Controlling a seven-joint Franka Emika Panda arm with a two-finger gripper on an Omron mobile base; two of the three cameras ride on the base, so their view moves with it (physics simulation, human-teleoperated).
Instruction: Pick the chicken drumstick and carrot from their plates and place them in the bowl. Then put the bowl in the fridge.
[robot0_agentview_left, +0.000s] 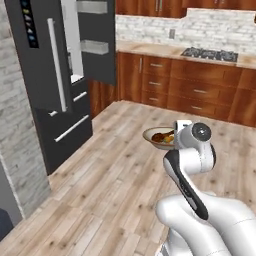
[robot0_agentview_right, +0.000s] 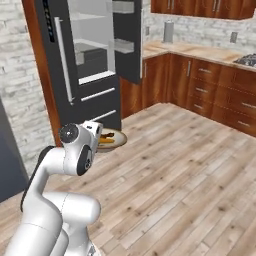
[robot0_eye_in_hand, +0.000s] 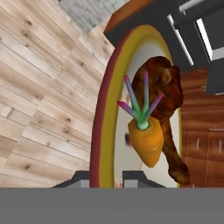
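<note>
We see the fridge (robot0_agentview_left: 52, 95) standing tall and dark at the far left of the wooden floor, one upper door swung open on its pale shelves, and well short of it our white arm carries the bowl (robot0_agentview_left: 157, 137) in the air above the planks. In the hand view the gripper (robot0_eye_in_hand: 106, 176) is pinched shut on the bowl's yellow rim, one dark fingertip on each side of it. Inside the bowl lie the chicken drumstick (robot0_eye_in_hand: 168, 116) and, touching it, the smaller orange carrot (robot0_eye_in_hand: 147, 142) with its leafy top.
</note>
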